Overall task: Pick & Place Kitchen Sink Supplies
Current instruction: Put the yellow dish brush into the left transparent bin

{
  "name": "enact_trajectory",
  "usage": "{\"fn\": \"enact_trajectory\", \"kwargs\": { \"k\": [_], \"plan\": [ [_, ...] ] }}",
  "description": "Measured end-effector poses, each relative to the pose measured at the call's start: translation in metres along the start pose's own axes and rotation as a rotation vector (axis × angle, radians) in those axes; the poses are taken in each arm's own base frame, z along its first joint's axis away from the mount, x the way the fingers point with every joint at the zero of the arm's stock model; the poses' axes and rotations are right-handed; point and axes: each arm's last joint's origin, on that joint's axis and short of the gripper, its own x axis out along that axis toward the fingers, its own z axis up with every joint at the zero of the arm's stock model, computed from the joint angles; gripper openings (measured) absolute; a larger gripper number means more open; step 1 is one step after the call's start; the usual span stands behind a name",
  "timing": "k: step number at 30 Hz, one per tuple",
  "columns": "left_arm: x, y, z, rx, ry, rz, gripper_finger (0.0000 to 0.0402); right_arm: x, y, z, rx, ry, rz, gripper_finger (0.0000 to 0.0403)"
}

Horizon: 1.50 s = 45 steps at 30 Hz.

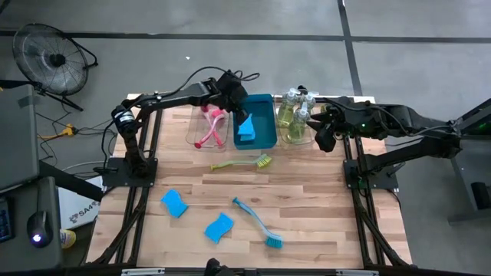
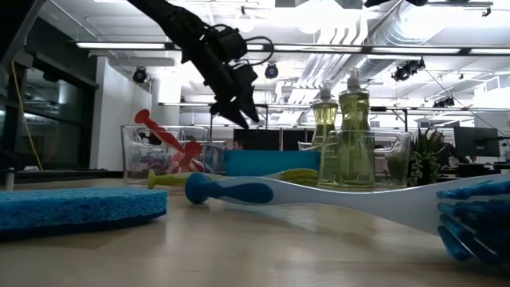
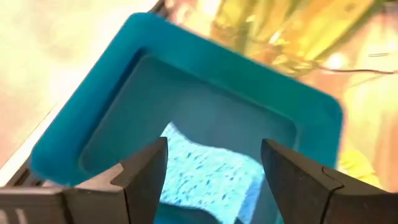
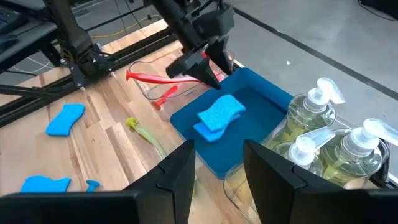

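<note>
Since the left gripper (image 4: 208, 65) hangs spread just above the sponges (image 4: 219, 116) in the blue bin (image 4: 261, 106), any dip toward 6 o'clock could snag them.

I see two blue sponges (image 1: 246, 129) lying in the far bin; two more sponges (image 1: 174, 203) lie near-left.

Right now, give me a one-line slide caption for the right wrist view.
Left gripper open above the blue bin, blue sponges lying inside, pump bottles alongside.
</note>
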Motion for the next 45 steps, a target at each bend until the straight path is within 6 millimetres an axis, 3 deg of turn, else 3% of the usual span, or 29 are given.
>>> {"fn": "enact_trajectory", "kwargs": {
  "k": [8,13,23,28,32,41,45],
  "plan": [
    [-0.02,-0.014,0.024,0.196,-0.03,-0.124,0.0254,0.0,0.001,0.001,0.009,-0.003,0.016,0.0129],
    [-0.047,-0.035,0.029,0.329,-0.055,-0.172,0.0254,0.007,0.007,0.002,0.007,0.018,0.068,0.0129],
    [-0.112,-0.076,0.02,0.567,-0.073,-0.182,0.0254,0.056,0.056,0.0,-0.086,0.016,0.137,0.0129],
    [-0.137,-0.083,0.006,0.62,-0.043,-0.195,0.0254,0.089,0.081,-0.004,-0.102,0.014,0.176,0.0129],
    [-0.152,-0.083,-0.02,0.605,-0.049,-0.194,0.0254,0.117,0.095,-0.015,-0.127,0.08,0.209,0.0129],
    [-0.188,-0.088,-0.08,0.519,-0.206,-0.239,0.0254,0.18,0.118,-0.053,-0.31,0.274,0.274,0.0132],
    [-0.199,-0.093,-0.099,0.545,-0.238,-0.256,0.0254,0.212,0.124,-0.075,-0.364,0.367,0.319,0.0161]
  ]
}}
